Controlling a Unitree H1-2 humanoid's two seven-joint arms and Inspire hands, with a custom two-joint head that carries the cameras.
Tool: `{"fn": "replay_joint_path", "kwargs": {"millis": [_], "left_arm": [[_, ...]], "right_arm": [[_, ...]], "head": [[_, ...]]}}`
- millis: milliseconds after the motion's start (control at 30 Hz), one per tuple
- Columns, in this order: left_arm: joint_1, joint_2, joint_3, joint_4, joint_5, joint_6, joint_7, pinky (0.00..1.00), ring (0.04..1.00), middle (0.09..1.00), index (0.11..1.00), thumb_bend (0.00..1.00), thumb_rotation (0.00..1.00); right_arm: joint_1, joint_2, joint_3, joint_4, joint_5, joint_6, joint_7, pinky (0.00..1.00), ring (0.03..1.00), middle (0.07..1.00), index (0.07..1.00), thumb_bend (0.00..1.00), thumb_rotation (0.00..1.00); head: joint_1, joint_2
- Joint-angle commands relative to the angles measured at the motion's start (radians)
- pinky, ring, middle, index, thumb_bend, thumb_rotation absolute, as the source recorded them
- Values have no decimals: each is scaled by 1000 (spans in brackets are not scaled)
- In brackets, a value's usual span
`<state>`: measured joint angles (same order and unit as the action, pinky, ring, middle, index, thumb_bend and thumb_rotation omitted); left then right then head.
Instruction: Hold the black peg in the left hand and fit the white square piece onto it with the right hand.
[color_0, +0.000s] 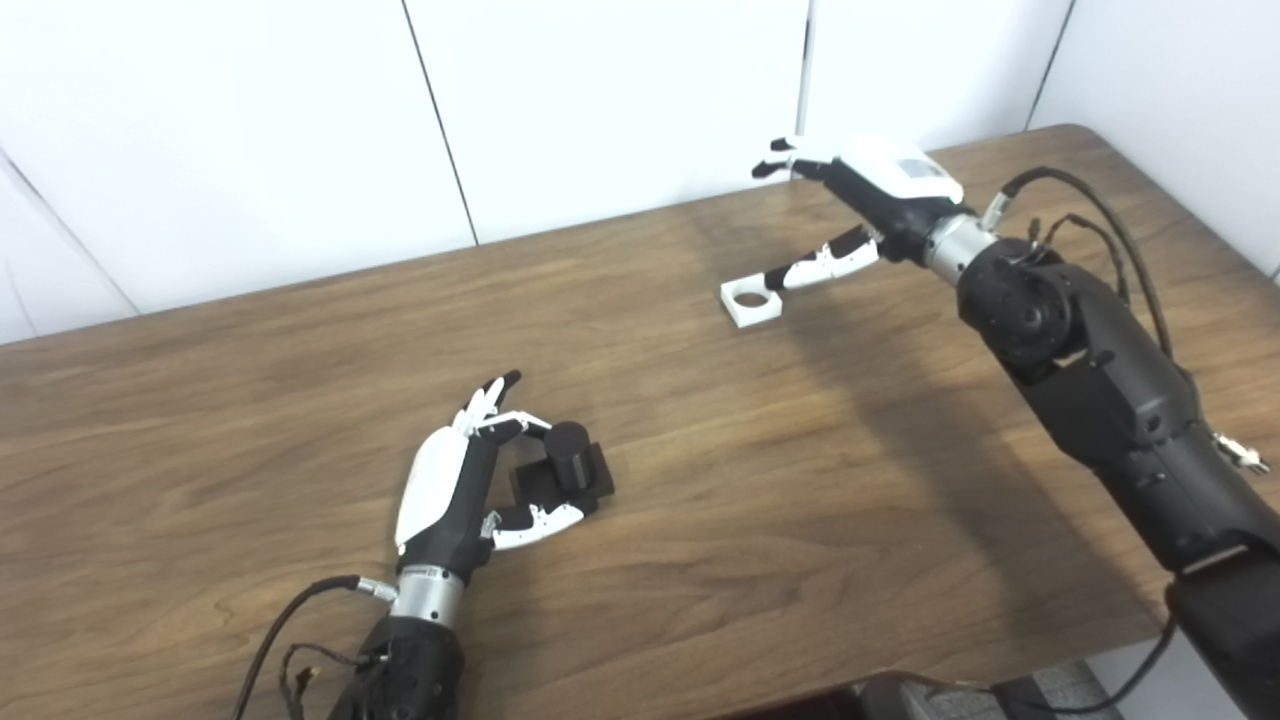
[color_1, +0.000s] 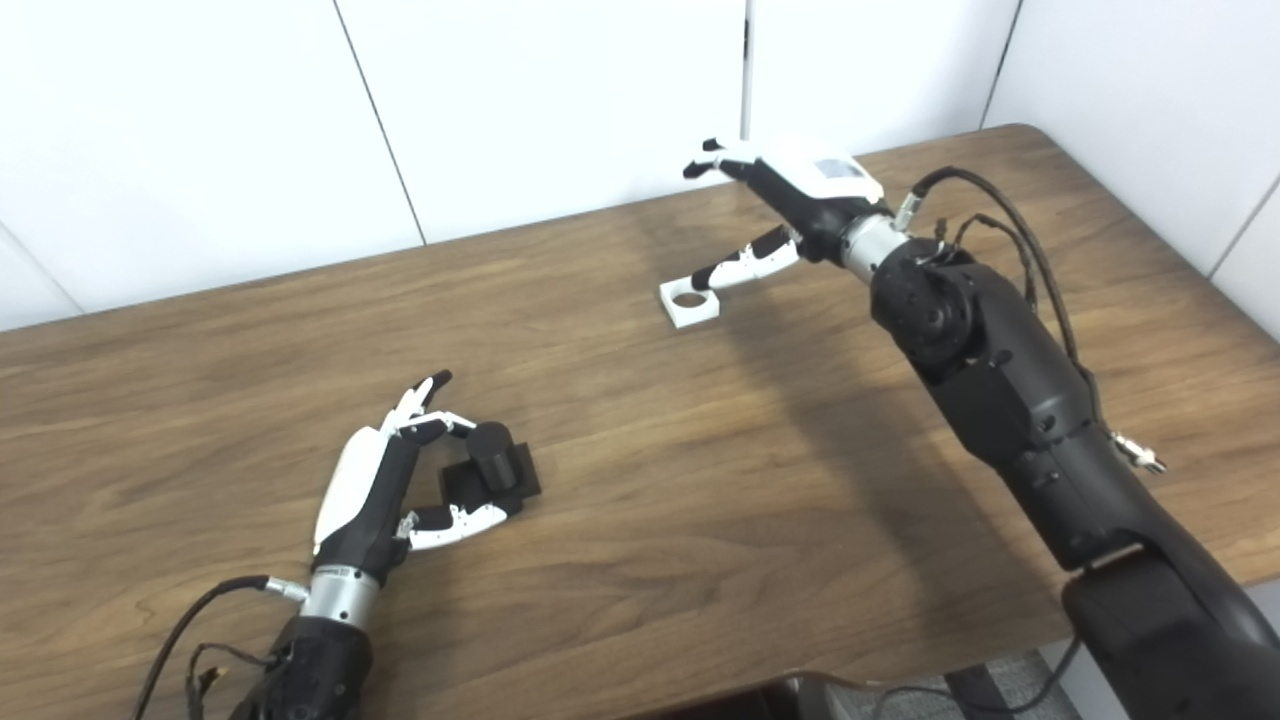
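Left hand (color_0: 455, 485) cups the black peg (color_0: 565, 465), fingers apart; right hand (color_0: 860, 205), spread, hovers by the white piece (color_0: 750, 302) on the counter (color_0: 700, 480).

Bright, even overhead light. The right arm (color_0: 1100, 370) casts a broad soft shadow across the wooden surface (color_0: 300, 400). White parts of the far hand (color_0: 880, 190) look overexposed. Edges are slightly soft throughout.
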<state>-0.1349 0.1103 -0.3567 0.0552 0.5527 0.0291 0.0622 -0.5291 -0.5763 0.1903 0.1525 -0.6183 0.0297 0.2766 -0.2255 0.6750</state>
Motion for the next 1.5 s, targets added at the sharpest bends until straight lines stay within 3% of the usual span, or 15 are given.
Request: {"fn": "replay_joint_path", "kwargs": {"millis": [0, 367, 567, 1133, 1467], "left_arm": [[33, 7, -2, 47, 24, 13, 1, 1000, 1000, 979, 492, 517, 88], [33, 4, 3, 48, 28, 18, 3, 1000, 1000, 982, 492, 516, 88], [36, 6, 9, 44, 29, 17, 4, 1000, 1000, 976, 492, 517, 87], [52, 7, 14, 13, 32, 43, -7, 1000, 1000, 981, 492, 517, 88], [60, 0, 13, 1, 33, 57, -6, 1000, 1000, 979, 492, 518, 87]], "right_arm": [[-95, -28, 13, 17, -29, -2, 9, 913, 999, 998, 870, 700, 489], [-189, 0, 100, 207, -51, -23, 48, 930, 1000, 998, 876, 754, 487], [-196, -1, 140, 250, -49, -21, 89, 984, 1000, 1000, 893, 754, 537], [-167, 2, 158, 290, -21, -60, 94, 953, 1000, 998, 867, 793, 512], [-149, 11, 157, 309, -2, -71, 76, 963, 1000, 997, 806, 761, 407]], "head": [[4, 2], [22, 10], [25, 12], [40, 30], [59, 47]]}}
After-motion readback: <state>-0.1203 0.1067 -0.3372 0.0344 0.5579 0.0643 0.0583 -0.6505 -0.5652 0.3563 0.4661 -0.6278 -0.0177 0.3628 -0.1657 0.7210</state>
